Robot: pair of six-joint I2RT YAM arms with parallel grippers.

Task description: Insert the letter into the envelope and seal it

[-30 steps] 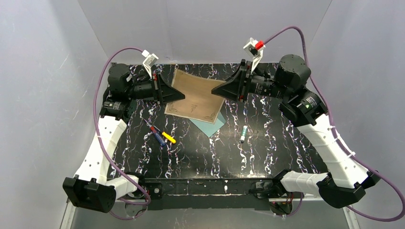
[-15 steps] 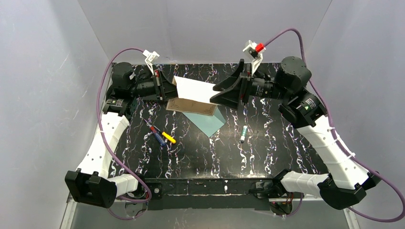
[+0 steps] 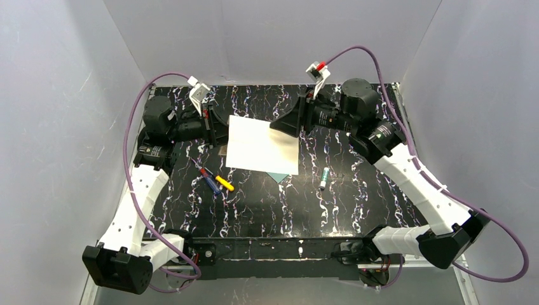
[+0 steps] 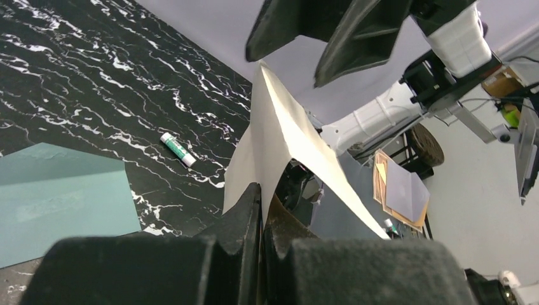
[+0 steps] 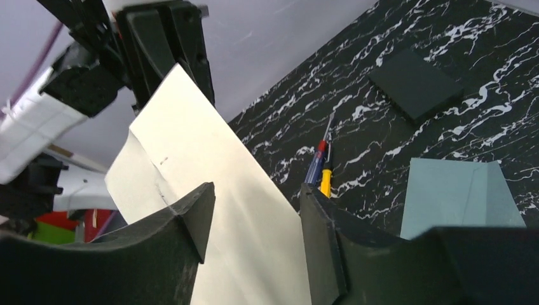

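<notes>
Left pincer (image 4: 262, 190): shut on one edge of the letter (image 3: 264, 145), which is pinched between the two fingers.

Right pincer (image 5: 254, 190): fingers stand apart, with the opposite edge of the letter running through the gap. Whether either finger touches the paper cannot be told.

Letter: held off the table (image 3: 254, 210) and spanning between the two pincers, over the far middle of the surface. Its plain pale side faces up in the top view. The sheet is bent along a crease near the left pincer.

Envelope (image 5: 445, 190): teal, lying flat on the table under the letter. In the top view only one corner shows past the near edge of the sheet.

Other items on the table:
- Glue stick (image 3: 325, 178), right of the envelope and apart from it.
- Two slim tools (image 3: 215, 182), one blue and red, one yellow, lying side by side left of the envelope.
</notes>
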